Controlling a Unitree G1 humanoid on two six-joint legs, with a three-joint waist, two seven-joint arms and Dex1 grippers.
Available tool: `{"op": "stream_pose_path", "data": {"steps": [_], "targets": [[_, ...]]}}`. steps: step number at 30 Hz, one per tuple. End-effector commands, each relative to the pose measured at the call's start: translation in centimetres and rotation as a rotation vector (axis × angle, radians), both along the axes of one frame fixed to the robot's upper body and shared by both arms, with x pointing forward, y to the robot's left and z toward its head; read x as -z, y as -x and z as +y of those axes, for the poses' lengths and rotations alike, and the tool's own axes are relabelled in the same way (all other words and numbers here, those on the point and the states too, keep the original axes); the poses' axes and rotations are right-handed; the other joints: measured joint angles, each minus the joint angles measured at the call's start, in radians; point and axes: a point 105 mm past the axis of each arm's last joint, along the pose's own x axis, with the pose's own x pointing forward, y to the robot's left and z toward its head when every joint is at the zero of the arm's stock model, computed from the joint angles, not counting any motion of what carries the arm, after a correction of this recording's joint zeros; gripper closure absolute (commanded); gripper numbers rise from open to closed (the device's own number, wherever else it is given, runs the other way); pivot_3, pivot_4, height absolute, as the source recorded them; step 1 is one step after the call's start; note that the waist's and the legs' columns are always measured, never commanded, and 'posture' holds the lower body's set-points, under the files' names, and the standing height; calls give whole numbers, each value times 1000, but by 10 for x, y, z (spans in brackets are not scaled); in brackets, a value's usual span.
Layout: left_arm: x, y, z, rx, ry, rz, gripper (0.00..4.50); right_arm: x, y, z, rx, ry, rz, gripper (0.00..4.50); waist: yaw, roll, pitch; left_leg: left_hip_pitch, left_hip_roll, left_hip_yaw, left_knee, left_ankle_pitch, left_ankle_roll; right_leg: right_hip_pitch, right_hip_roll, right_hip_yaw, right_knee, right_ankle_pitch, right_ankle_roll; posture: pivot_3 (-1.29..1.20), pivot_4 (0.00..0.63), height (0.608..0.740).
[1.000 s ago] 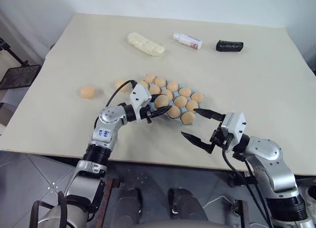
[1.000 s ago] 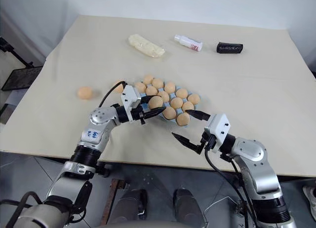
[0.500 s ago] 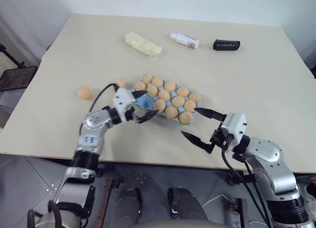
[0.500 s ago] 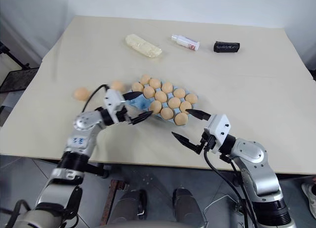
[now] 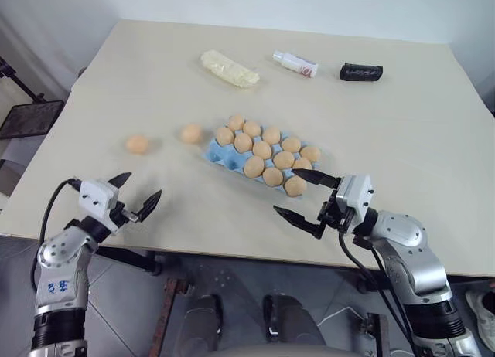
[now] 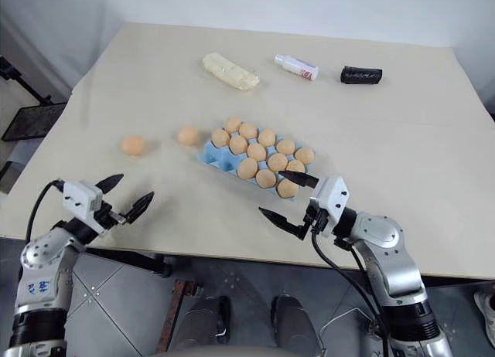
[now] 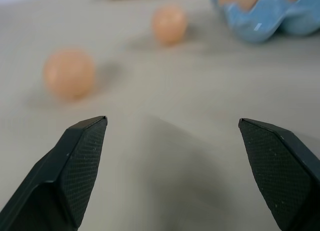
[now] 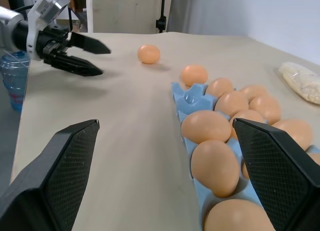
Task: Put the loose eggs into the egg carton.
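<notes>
- Since a second ago the left gripper point(image 5: 132, 196) has swung away from the egg carton point(image 5: 219, 151) to the near left edge of the table point(image 5: 402, 117); its jaws, then closed round an egg over the carton, are now spread wide and empty
- The right gripper point(image 5: 304, 194) has hardly shifted: it hovers just off the carton's near right corner, jaws spread wide, holding nothing
- The carton sits mid-table with thirteen eggs point(image 5: 263, 149) seated; the two cups at its left end look bare
- Two loose eggs are left on the table: one point(image 5: 191, 133) just beside the carton's left end, the other point(image 5: 138, 144) further left, nearer the left gripper
- By my reading the job is mostly done, with two more pick-and-place rounds to go, probably by the left arm
</notes>
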Motion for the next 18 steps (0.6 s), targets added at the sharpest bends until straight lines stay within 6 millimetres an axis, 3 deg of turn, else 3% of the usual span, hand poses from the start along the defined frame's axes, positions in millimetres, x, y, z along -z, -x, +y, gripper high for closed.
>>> {"op": "stream_pose_path", "data": {"steps": [1,3,9,13,18], "targets": [[-22,-6,-5,-4,26,-74,15,-8,-2,-1,-4,-15,-43,0,0,0,0,0,0,0,0,0,0,0,0,0,0,0,0,0,150,740],[-35,-26,-26,53,77,-84,15,-9,-6,-8,31,-21,-48,0,5,0,0,0,0,0,0,0,0,0,0,-1,0,0,0,0,150,740],[-59,-83,-64,99,111,-73,15,-10,-8,-19,107,-22,-58,0,5,0,0,-2,-1,2,1,4,3,2,-5,-6,0,1,2,0,150,740],[-60,-115,-77,68,88,-30,15,-11,-8,-29,163,-24,-69,0,-2,0,0,-2,-1,5,1,6,7,1,-3,-5,0,1,3,0,150,740],[-55,-139,-92,61,85,-3,15,-8,-5,-39,232,-25,-72,0,2,0,0,-2,2,7,2,5,6,0,3,-3,0,2,3,0,150,740]]}}
